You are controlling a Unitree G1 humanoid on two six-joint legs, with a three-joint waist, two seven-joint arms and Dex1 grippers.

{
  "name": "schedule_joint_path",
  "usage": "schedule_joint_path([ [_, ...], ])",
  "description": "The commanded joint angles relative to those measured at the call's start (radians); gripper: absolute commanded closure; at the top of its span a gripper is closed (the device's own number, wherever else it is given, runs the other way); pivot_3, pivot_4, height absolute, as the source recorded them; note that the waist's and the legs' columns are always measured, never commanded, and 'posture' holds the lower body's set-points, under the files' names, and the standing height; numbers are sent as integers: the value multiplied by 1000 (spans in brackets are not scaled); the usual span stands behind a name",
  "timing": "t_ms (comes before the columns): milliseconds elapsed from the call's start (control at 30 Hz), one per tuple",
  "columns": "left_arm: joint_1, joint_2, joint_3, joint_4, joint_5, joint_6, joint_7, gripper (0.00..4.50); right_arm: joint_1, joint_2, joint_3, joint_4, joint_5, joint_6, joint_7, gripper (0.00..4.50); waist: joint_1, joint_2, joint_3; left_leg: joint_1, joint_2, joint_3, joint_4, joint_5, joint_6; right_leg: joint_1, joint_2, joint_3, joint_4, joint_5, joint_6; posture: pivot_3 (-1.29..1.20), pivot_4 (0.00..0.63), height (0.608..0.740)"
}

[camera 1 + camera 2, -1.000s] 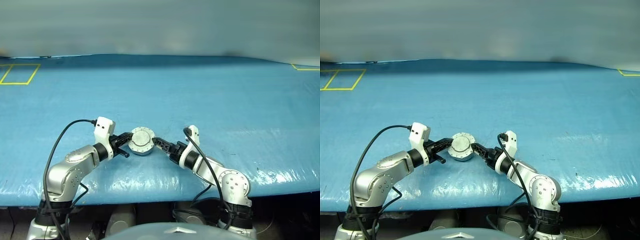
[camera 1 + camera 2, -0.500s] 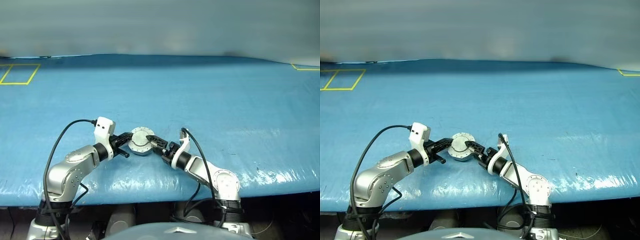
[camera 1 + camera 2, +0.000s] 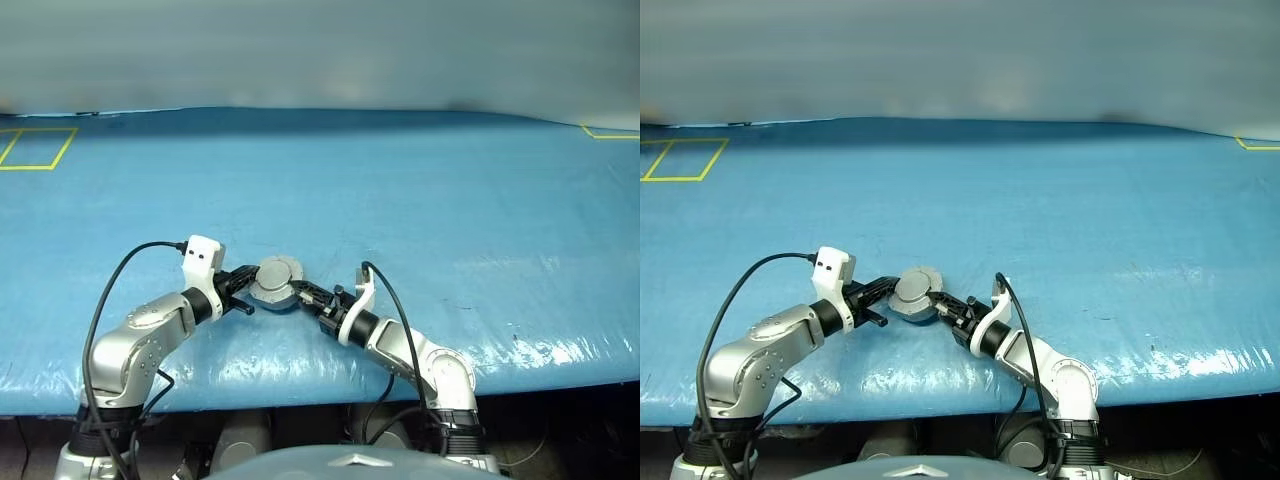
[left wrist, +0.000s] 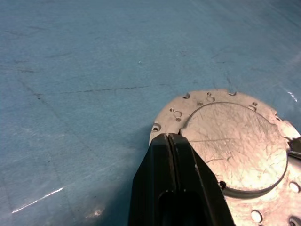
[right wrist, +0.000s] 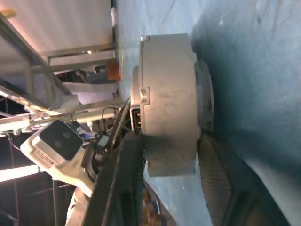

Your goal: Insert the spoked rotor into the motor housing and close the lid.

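The motor housing (image 3: 276, 282), lid (image 4: 235, 146) on, sits on the blue bench (image 3: 420, 200); the clenched left pincer (image 4: 168, 141) touches its 9 o'clock rim, and the right pincer (image 5: 164, 155) seems to be grasping its side at 3 o'clock.

A scratched grey motor housing (image 3: 275, 281) with a pale grey lid (image 4: 235, 146) sits on a bright blue table cover (image 3: 420, 190). Yellow outlined rectangles (image 3: 38, 148) mark the cover at ten o'clock.

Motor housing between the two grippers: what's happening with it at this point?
The lid is already on the motor housing, plain grey face up, on the blue table. The right gripper has one finger above and one below the assembly. The left gripper, fingers shut, rests at the lid's rim.
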Motion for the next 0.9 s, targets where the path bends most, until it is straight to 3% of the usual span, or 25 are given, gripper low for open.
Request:
schedule_joint_path([
  [33,0,3,-28,8,-2,12,-28,4500,5,32,53,-36,55,39,2,3344,0,0,0,0,0,0,0,0,0,0,0,0,0,0,0,0,150,740],
  [367,-16,4,14,0,-24,7,-32,4500,8,50,53,-44,28,-3,-2,3344,-1,0,0,0,0,0,0,0,0,0,0,0,0,0,0,0,150,740],
  [467,-18,-21,74,4,-58,18,-13,3895,15,48,56,-51,31,-8,-2,3344,-1,0,1,-1,0,0,0,0,0,-1,0,0,0,0,0,0,150,740],
  [700,-11,-112,257,-27,-218,67,58,1548,17,51,40,-84,56,-48,12,3344,-1,0,1,-4,0,0,0,0,0,-3,0,0,-1,1,1,0,150,740],
  [833,14,-223,406,-7,-445,125,185,212,-18,43,10,-116,65,-95,37,3344,0,0,1,-6,0,0,0,0,0,-4,0,-1,-2,1,2,0,150,740],
  [900,31,-283,464,18,-623,139,248,0,-43,29,-7,-120,67,-112,51,3344,0,0,2,-7,0,-1,1,0,1,-4,0,-1,-4,2,3,0,150,740],
])
